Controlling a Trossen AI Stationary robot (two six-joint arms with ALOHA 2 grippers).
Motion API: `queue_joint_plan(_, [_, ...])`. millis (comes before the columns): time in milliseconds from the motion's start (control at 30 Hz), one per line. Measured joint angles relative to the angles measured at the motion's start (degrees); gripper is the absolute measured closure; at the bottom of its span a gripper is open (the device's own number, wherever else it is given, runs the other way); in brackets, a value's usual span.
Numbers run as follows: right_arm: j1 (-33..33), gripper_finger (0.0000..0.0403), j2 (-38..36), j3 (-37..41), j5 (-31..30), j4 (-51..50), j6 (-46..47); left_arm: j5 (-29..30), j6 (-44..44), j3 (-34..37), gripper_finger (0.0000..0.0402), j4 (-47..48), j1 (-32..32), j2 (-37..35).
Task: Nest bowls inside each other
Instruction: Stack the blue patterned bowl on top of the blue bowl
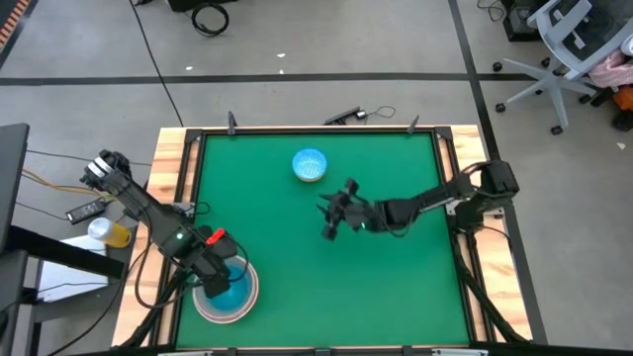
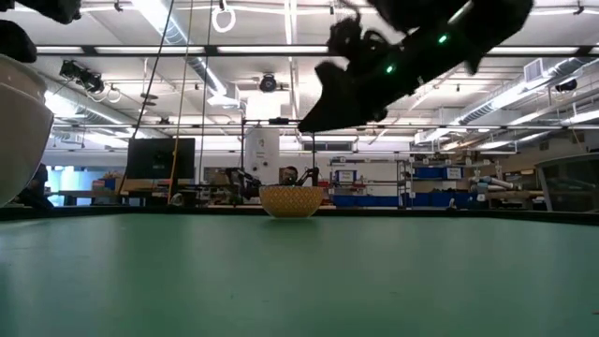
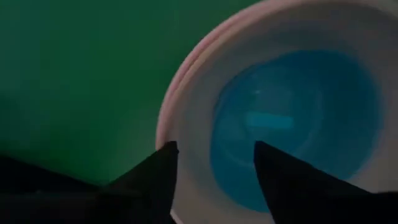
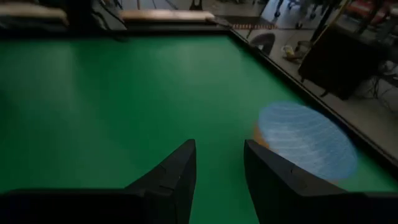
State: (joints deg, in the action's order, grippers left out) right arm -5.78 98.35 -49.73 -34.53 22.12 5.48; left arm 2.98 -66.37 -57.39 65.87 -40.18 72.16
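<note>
A stack of bowls stands at the table's near left: a solid blue bowl [image 1: 235, 287] sits inside a white bowl [image 1: 206, 305]. The left wrist view shows the blue bowl [image 3: 292, 124] within the white one's rim [image 3: 186, 81]. My left gripper [image 3: 214, 162] hangs open just above this stack, fingers pointing down at the far rim. A small light-blue speckled bowl [image 1: 310, 164] rests alone on its base at the far middle, and looks tan from the side [image 2: 291, 200]. My right gripper [image 1: 331, 213] hovers open, near side of that bowl [image 4: 308, 140].
A raised black frame [image 1: 180, 168] borders the green mat [image 1: 396, 287], which is bare in the middle and on the right. A yellow cup [image 1: 111, 232] and a remote [image 1: 84, 210] lie off the table to the left.
</note>
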Motion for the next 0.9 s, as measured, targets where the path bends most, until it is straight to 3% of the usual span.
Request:
queue_joint_plan(67, [5.0,0.0263,0.0,-0.8,6.1,-2.4,-1.5,0.0,-0.4,-1.6,0.0176,-0.2,0.3,0.0])
queue_joint_plan(200, [14.5,0.0263,0.0,-4.7,17.4,-11.5,-2.2,7.1,3.2,-5.8,0.0172,0.6,-0.8,0.0])
queue_joint_plan(367, [20.8,0.0260,0.0,-7.5,25.6,-15.1,-4.2,23.9,8.1,-9.5,0.0171,0.7,-1.2,0.0])
queue_joint_plan(500, [20.3,0.0260,4.2,-12.5,28.2,-16.2,-7.7,33.7,8.0,-9.8,0.0171,0.0,-0.6,0.1])
queue_joint_plan(667, [19.2,0.0260,13.2,-22.0,28.4,-23.1,-8.4,34.7,9.0,-9.7,0.0171,-1.3,1.5,0.3])
queue_joint_plan(900, [20.0,0.0261,19.3,-29.9,25.9,-32.5,-3.8,33.4,9.0,-9.7,0.0171,-1.6,1.6,0.3])
